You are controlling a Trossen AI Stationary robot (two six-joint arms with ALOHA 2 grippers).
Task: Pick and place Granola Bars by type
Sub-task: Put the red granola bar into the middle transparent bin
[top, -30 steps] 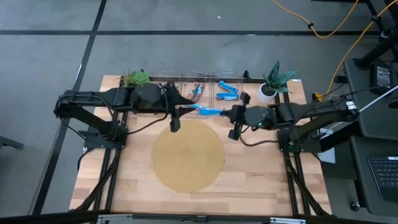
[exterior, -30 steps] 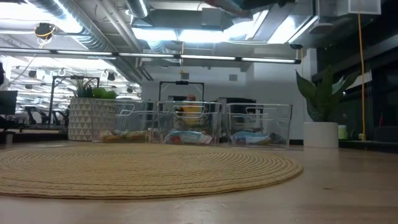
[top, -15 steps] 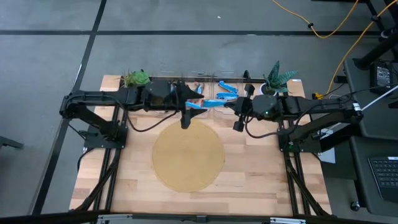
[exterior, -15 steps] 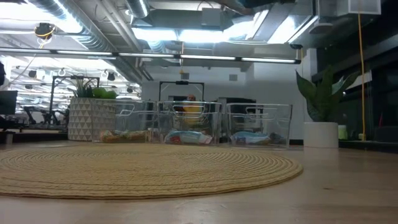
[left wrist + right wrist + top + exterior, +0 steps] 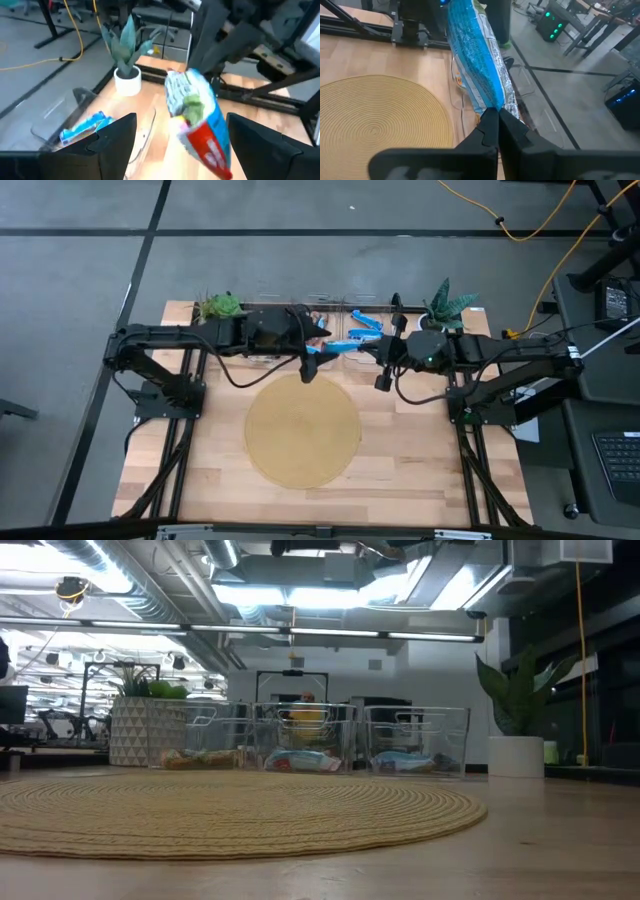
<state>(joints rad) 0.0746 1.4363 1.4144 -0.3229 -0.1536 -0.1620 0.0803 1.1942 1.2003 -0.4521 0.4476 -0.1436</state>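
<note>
Since earlier, left claw has let go, now wide open; right claw pinches blue bar by one end, long axis toward left claw, near bins.

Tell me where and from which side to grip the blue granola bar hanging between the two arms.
The right end effector is shut on one crimped end of the blue granola bar; the left end effector stands open around the far end. Grip that free end's flat crimped seal, coming from the left arm's side along the bar's length, fingers across the flat faces, probably the firmest hold.
</note>
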